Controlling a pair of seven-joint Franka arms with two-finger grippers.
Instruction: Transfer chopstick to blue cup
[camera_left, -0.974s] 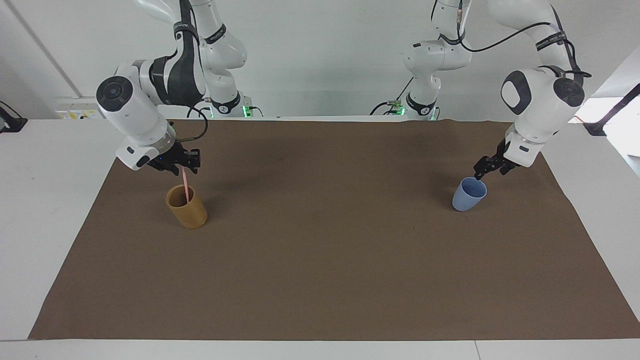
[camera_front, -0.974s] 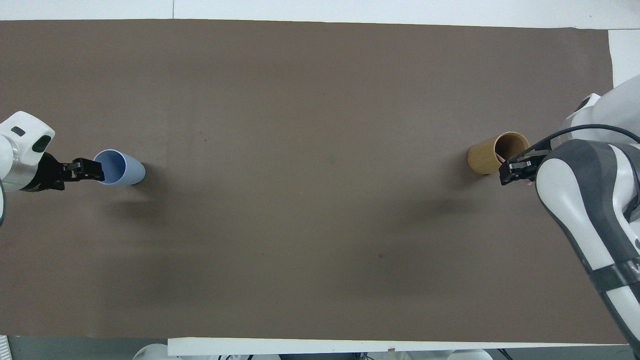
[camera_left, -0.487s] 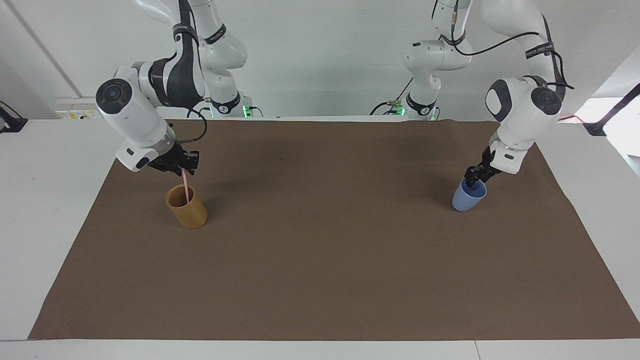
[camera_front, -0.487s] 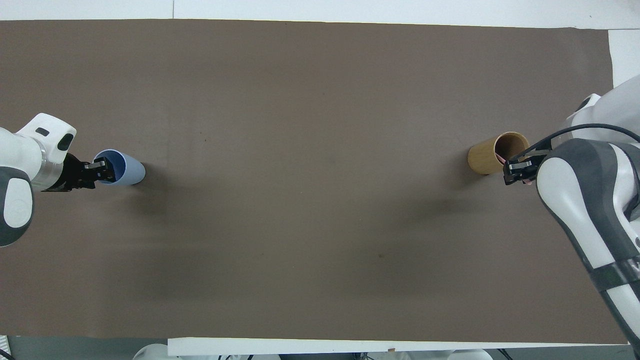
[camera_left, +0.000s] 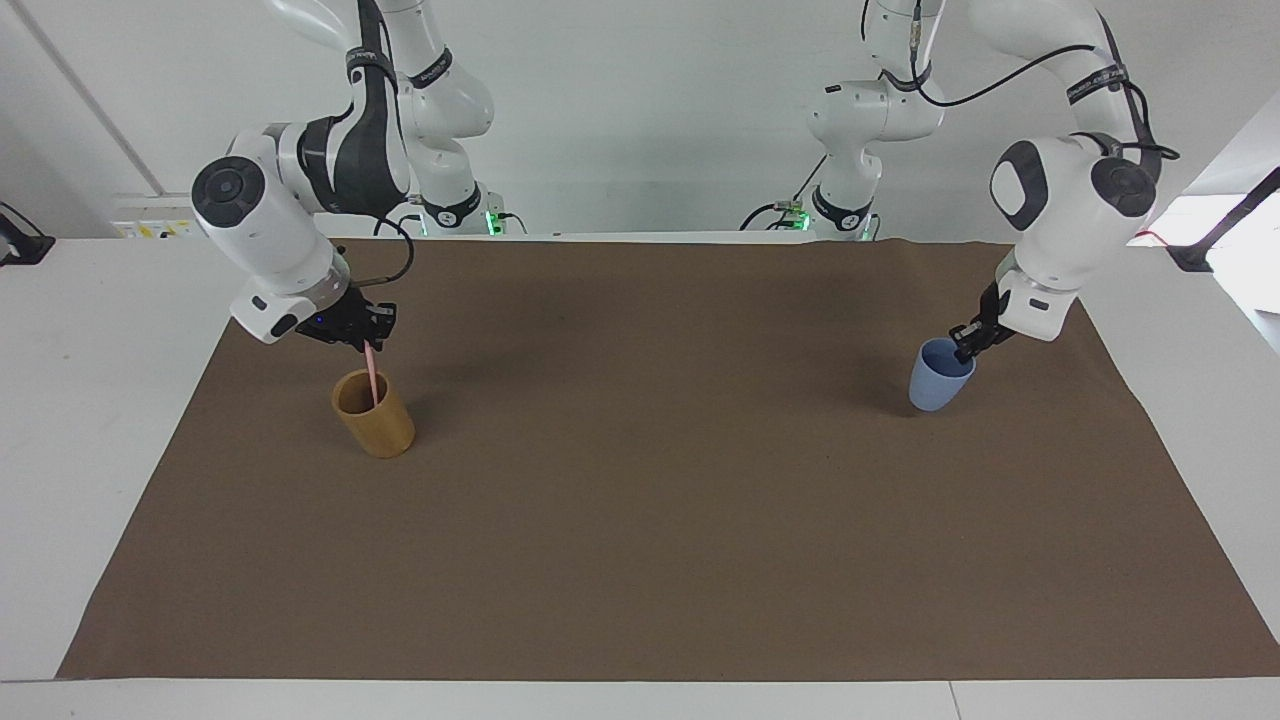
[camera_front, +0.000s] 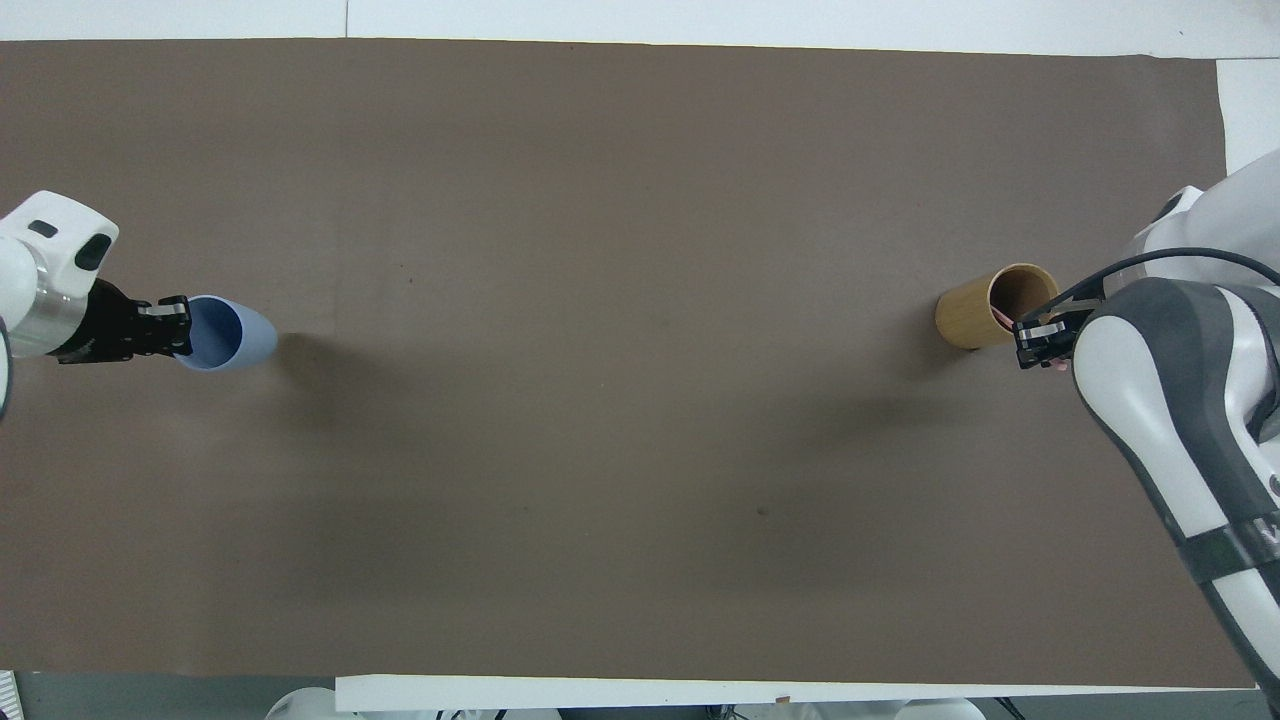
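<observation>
Chopstick (camera_left: 372, 374) stands in tan cup (camera_left: 375, 415) at right arm's end of mat (camera_left: 640, 520); blue cup (camera_left: 939, 375) well apart at left arm's end.

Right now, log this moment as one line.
left gripper: shut on blue cup rim, cup lifted | right gripper: on chopstick standing in tan cup | stage: grasping

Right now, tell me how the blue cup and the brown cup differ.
The blue cup is light blue and tapers toward its base; the brown cup is tan, straighter-sided and a bit larger. The blue cup looks empty inside, while the brown cup has the pink chopstick standing in it. The left gripper is shut on the blue cup's rim; the right gripper is at the chopstick. Both are open-topped, handleless cups.
</observation>
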